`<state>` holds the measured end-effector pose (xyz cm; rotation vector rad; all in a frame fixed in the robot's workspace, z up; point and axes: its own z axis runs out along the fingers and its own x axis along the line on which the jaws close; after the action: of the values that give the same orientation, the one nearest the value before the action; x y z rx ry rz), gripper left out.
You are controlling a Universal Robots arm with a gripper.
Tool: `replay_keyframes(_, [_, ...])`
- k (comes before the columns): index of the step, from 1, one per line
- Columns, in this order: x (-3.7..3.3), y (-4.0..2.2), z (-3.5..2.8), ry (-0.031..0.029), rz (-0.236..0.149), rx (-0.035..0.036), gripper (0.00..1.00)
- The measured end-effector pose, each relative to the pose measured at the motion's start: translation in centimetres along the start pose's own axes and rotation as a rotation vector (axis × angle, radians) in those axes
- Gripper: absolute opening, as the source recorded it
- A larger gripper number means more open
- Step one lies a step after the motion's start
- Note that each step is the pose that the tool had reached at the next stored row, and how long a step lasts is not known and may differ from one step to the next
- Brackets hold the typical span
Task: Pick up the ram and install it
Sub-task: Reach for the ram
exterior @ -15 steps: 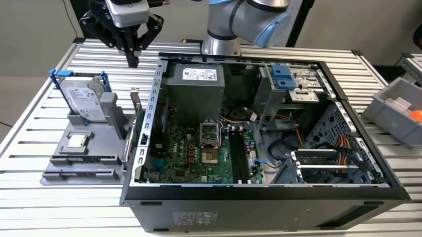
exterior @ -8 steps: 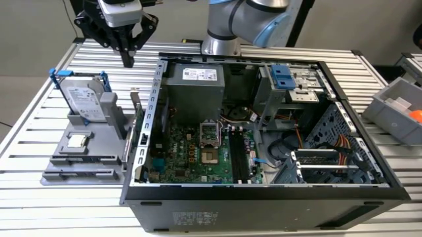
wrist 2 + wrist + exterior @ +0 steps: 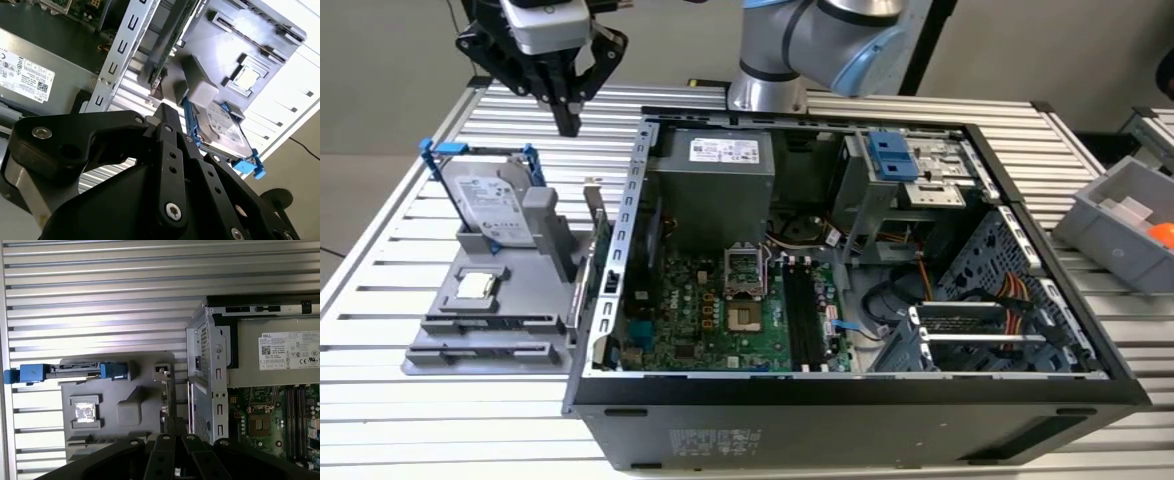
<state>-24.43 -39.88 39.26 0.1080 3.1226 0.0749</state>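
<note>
Exterior view is showing the gripper [image 3: 567,122] hanging pinched together on nothing, up behind the grey holder [image 3: 480,330]. The ram [image 3: 592,235] is standing on edge there, just beside the case [image 3: 854,420]. I'm judging it light, stiff and fragile: best pinched across its top edge, off the chips. First wrist view is catching it edge-on, a mere line.

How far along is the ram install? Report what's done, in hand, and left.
Done: nothing that shows. The ram stands on edge in the grey holder outside the case, and the motherboard's memory slots look empty. In hand: nothing. The gripper hangs shut above the holder. Left: both the pick-up and the install.
</note>
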Motion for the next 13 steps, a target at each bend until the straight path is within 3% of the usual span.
replay_keyframes(13, [1.65, -0.12, -0.03, 0.0007, -0.001, 0.0001, 0.0])
